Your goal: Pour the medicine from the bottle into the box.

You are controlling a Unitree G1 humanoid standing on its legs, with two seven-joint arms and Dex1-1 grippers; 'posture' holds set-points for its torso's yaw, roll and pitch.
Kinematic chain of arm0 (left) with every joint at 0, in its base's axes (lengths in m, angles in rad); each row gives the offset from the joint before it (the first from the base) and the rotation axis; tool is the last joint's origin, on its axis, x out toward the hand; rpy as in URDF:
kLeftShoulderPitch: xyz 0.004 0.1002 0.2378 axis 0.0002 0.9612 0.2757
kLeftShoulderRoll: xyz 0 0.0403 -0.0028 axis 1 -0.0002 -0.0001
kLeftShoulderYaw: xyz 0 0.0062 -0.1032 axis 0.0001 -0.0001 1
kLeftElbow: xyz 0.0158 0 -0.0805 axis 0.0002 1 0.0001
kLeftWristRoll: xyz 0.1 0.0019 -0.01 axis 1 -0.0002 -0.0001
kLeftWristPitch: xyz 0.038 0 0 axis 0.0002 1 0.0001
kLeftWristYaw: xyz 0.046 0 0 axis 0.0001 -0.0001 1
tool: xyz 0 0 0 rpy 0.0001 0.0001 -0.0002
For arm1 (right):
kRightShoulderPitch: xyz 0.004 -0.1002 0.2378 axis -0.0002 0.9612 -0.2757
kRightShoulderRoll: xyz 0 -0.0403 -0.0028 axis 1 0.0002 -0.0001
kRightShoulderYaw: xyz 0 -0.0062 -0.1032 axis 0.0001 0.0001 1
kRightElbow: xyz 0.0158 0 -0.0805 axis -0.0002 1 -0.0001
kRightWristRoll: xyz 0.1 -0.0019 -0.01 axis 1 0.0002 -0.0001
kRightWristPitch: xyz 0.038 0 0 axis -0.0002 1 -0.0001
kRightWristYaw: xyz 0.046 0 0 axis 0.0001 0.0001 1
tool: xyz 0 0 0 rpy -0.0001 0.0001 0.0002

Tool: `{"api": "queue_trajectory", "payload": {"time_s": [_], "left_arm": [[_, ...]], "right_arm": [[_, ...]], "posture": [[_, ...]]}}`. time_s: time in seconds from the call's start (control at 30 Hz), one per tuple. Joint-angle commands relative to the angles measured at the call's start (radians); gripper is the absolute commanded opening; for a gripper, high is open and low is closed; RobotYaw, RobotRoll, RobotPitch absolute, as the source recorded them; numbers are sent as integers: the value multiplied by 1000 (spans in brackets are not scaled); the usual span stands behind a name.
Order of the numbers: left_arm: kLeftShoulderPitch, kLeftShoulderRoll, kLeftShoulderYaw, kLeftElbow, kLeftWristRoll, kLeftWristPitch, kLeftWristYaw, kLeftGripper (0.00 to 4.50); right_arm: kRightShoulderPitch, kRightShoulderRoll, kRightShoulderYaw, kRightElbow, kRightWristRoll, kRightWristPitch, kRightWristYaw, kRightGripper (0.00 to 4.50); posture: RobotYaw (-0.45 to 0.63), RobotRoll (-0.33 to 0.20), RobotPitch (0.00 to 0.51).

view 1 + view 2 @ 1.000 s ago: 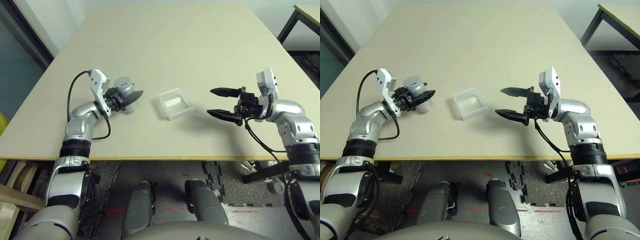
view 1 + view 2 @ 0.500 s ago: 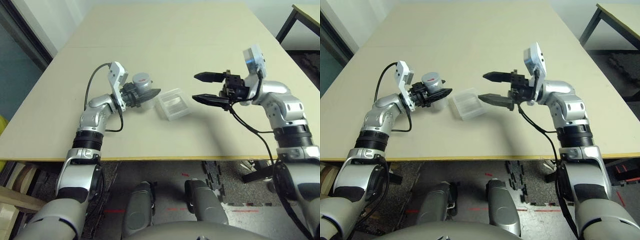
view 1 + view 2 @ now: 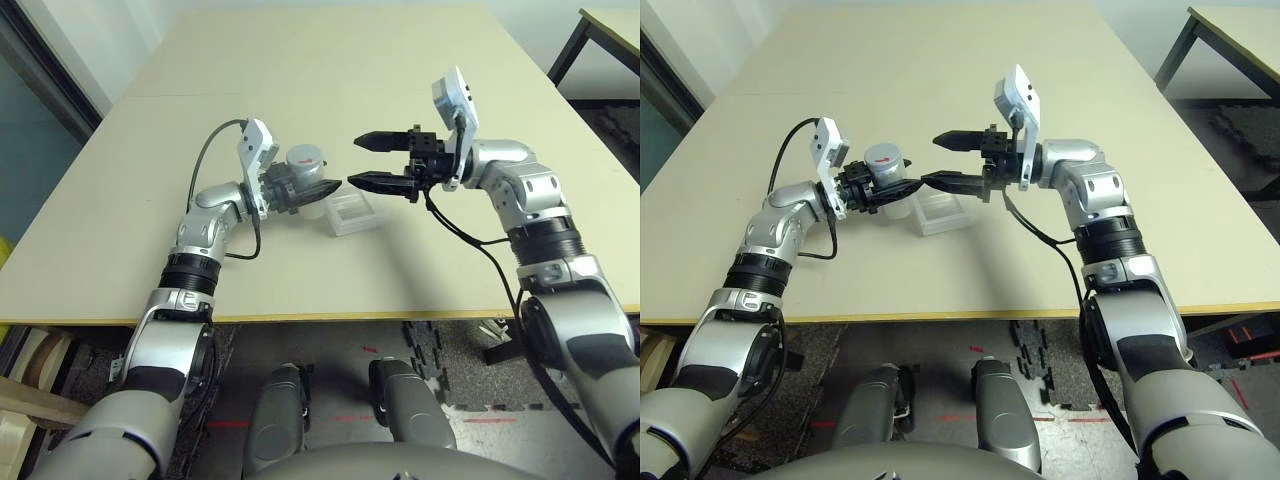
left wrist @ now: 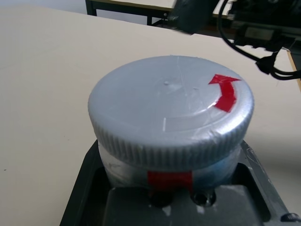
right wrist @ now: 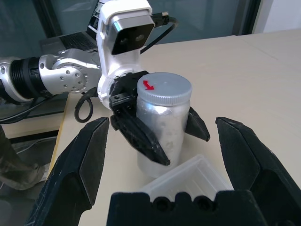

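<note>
on the pale tabletop [image 3: 420,270], nearest the robot's side of the things, lies one box [image 3: 352,213], a small clear plastic tray with a rim, resting flat and holding nothing that can be made out. just beside it, toward the robot's left, one bottle [image 3: 303,180] is held upright with its round grey cap [image 4: 171,115] screwed on; a red arrow is on the cap and a red mark on the label below it. the medicine cannot be seen through the whitish wall.

two grippers are at work, one on each arm. the left gripper [image 3: 306,190] is clamped tight on the bottle's body below the cap, its black fingers [image 5: 141,136] running along both sides of the cylinder and pointing toward the box. the right gripper [image 3: 378,160] hangs above the far edge of the box with its jaws spread wide and nothing between them, its two fingertips aimed at the bottle's cap, near it but apart from it. past both arms the tabletop runs on bare to its far edge.
</note>
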Motion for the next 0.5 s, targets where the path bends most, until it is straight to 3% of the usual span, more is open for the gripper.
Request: {"api": "queue_trajectory", "payload": {"time_s": [0.03, 0.5], "left_arm": [[-13, -1, -18, -24, 12, -7, -16, 2668], [-2, 153, 46, -103, -19, 53, -41, 2668]], "right_arm": [[-32, 17, 16, 34, -25, -18, -9, 4500], [-65, 59, 18, 62, -35, -27, 0, 4500]], "posture": [[-212, 0, 80], [-193, 0, 85]]}}
